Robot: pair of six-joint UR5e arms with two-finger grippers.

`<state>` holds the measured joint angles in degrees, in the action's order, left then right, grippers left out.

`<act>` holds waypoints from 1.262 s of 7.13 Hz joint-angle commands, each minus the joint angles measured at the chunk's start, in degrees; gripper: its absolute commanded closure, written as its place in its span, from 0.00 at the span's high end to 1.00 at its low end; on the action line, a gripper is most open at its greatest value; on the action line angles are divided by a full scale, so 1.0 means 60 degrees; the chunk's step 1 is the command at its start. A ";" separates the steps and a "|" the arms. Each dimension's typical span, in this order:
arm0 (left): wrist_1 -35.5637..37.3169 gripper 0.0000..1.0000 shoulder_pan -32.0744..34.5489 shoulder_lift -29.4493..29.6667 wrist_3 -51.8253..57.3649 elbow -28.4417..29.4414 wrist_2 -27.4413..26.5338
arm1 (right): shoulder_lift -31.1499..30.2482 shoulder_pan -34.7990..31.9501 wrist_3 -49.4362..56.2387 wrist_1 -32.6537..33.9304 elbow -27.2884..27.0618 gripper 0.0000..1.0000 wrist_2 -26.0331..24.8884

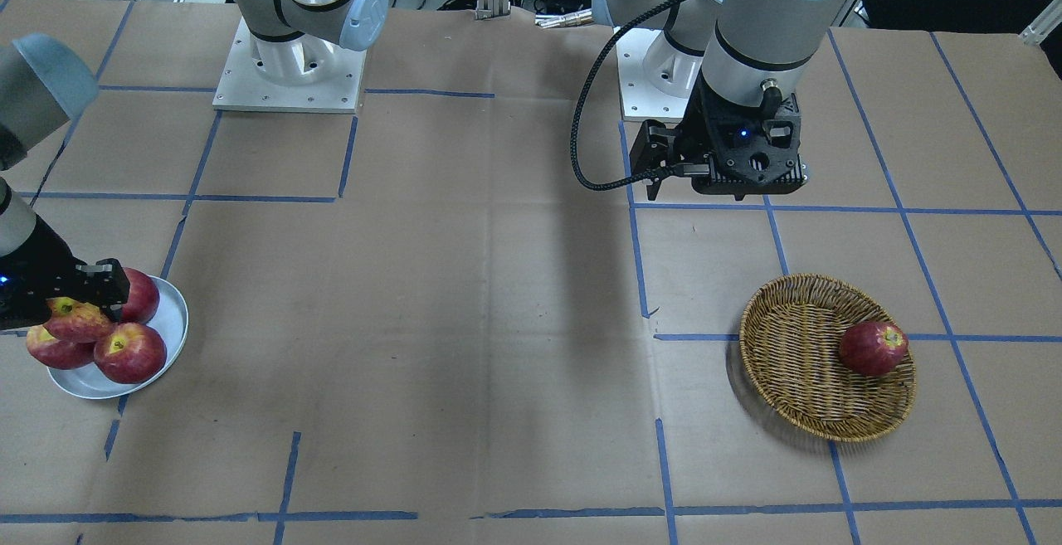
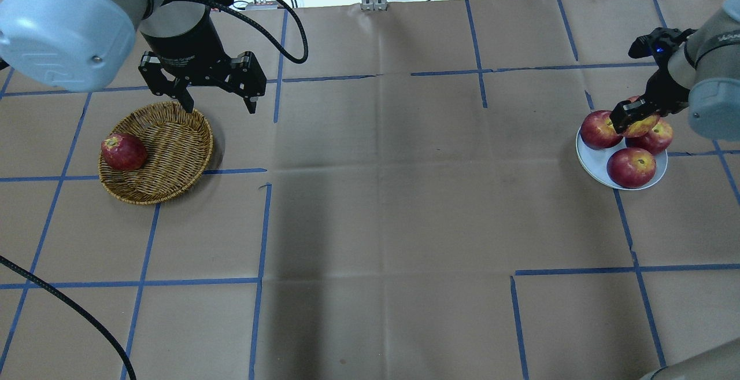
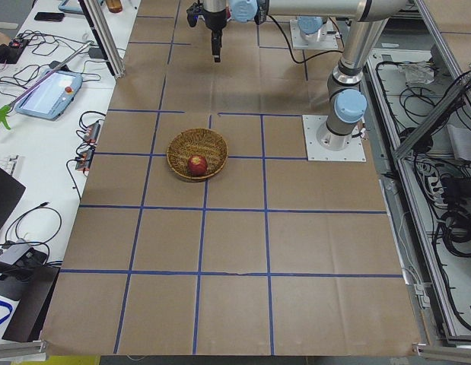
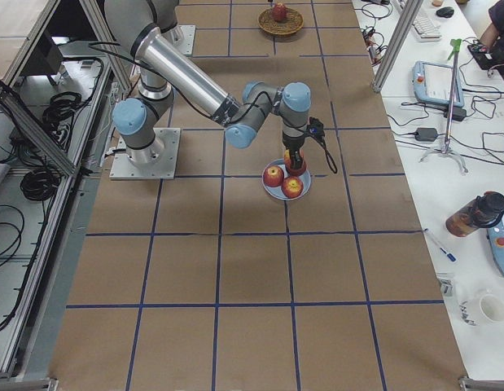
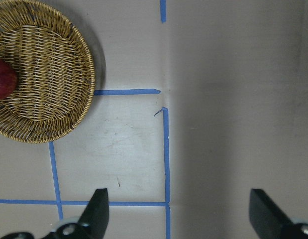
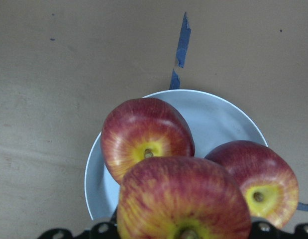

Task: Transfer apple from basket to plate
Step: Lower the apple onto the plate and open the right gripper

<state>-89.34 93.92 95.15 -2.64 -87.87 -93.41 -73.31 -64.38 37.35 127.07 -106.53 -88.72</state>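
Note:
The apple (image 2: 643, 126), pale pinkish-red with yellow streaks, is held in my right gripper (image 2: 636, 117), which is shut on it right over the plate (image 2: 595, 166). In the right wrist view the apple (image 6: 183, 199) fills the bottom, above the plate (image 6: 213, 114). It also shows in the front view (image 1: 79, 319). I cannot tell whether it touches the apples below. The basket (image 2: 167, 143) lies at the far left. My left gripper (image 2: 220, 105) is open and empty, above the table beside the basket's rim (image 5: 49, 64).
Three darker red apples (image 2: 631, 167) lie on the plate under the held one. One dark red apple (image 2: 123, 151) sits in the basket at its outer side. A black cable (image 2: 69, 305) crosses the front left corner. Blue tape lines grid the brown paper table.

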 commanded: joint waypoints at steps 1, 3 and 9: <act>0.0007 0.99 0.0006 0.0005 0.0000 -0.0077 -0.0017 | 0.0090 0.0210 0.0058 0.0004 -0.0028 0.58 -0.0066; 0.0007 0.99 -0.0009 0.0049 0.0000 0.0010 -0.0017 | 0.0105 0.0256 0.0073 0.0004 -0.0028 0.58 -0.0095; -0.0037 0.99 -0.0009 -0.0083 0.0014 0.0185 -0.0032 | -0.0711 -0.0050 -0.0087 -0.0113 0.0118 1.00 0.0051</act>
<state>-89.56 93.94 94.66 -2.62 -87.45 -93.62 -74.96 -63.50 37.23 126.48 -105.97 -88.83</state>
